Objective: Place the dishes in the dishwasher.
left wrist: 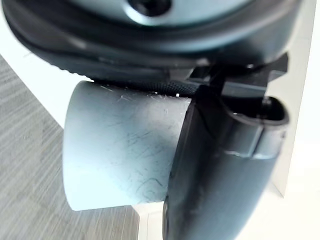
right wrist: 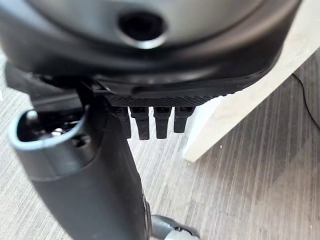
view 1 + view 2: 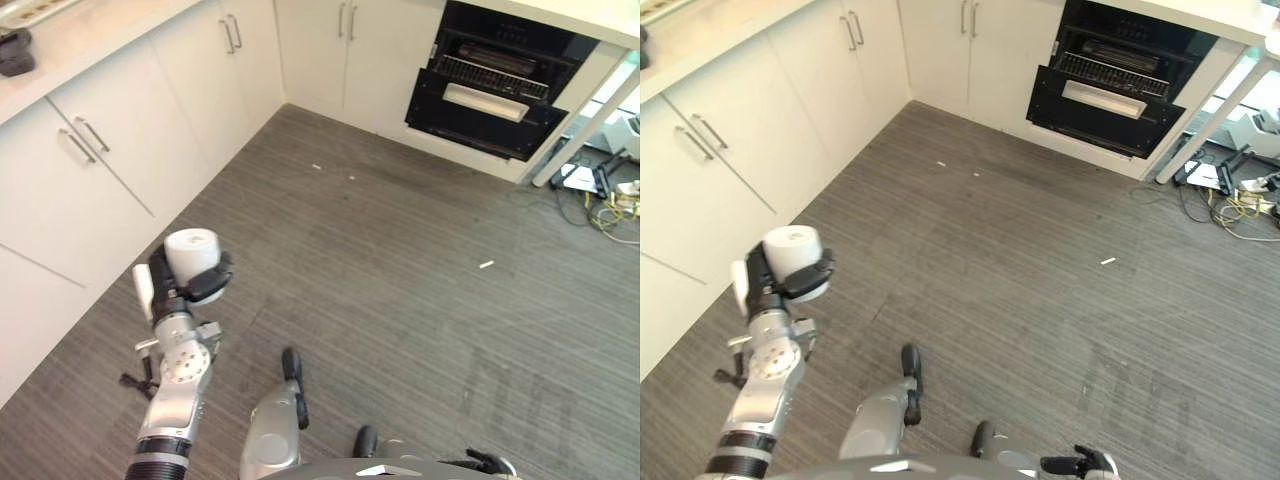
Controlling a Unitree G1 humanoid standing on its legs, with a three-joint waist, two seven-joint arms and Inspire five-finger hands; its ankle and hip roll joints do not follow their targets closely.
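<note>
A white cup sits in my left hand, low on the left above the grey floor; the thumb and fingers are curled round its side. In the left wrist view the scratched cup lies against the palm under the dark thumb. The black dishwasher stands far off at the back right, with its door down and a rack showing inside. My right hand hangs low at the lower right, its fingers relaxed and empty.
White cabinets with bar handles line the left side and the back. A counter above them carries a dark object. A white table leg and loose cables are right of the dishwasher. Small scraps lie on the floor.
</note>
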